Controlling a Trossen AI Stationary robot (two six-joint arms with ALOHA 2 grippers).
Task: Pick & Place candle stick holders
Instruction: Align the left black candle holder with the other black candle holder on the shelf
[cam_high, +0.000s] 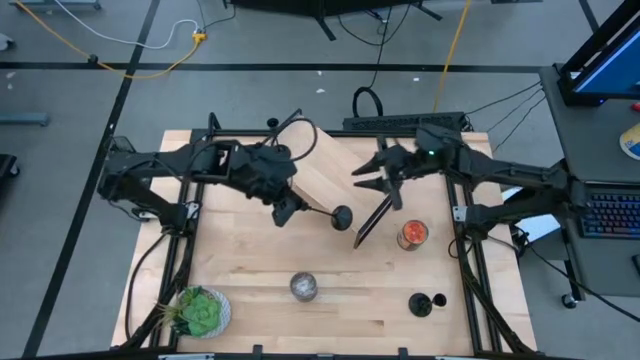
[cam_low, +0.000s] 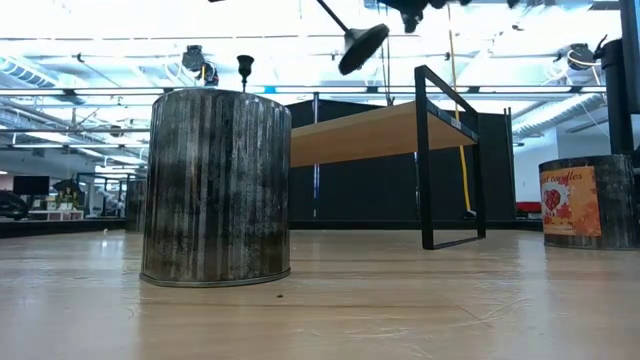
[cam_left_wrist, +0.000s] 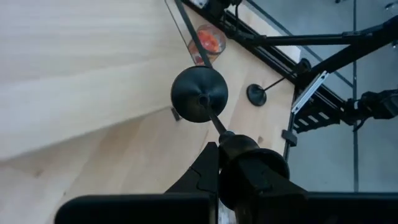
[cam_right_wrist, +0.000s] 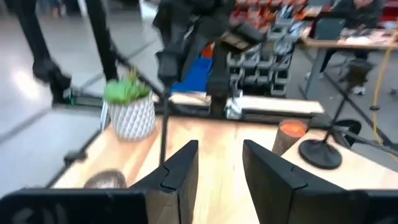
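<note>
High view: we see the left end effector (cam_high: 287, 207) above table (cam_high: 250, 250) centre, clenched on a candle holder (cam_high: 330, 213). It grips the cup end; the stem runs out toward 3 o'clock and the round base hangs free at the far tip. We read that near-horizontal hold as a carry pose, since the base is not set on anything. In the low view that base (cam_low: 362, 45) sits tilted, well above the wood, so this holder is not placed yet.

Left wrist view confirms it: the stem goes straight out from the clenched fingers (cam_left_wrist: 205, 180) and the base disc faces the camera.

A small wood-topped rack (cam_high: 325, 165) with a black frame stands at 12 o'clock from the held holder. Our guess is that this is the drop spot, but we cannot tell for sure.

The right end effector (cam_high: 372, 178) hovers over the rack's 3 o'clock edge, fingers parted and holding nothing.

A second holder (cam_high: 428, 303) stands upright near the table's 5 o'clock corner, well apart from both arms. An orange jar (cam_high: 413, 234) sits at 3 o'clock, a silver jar (cam_high: 304, 287) at 6 o'clock, and a plant (cam_high: 200, 312) at 7 o'clock.
</note>
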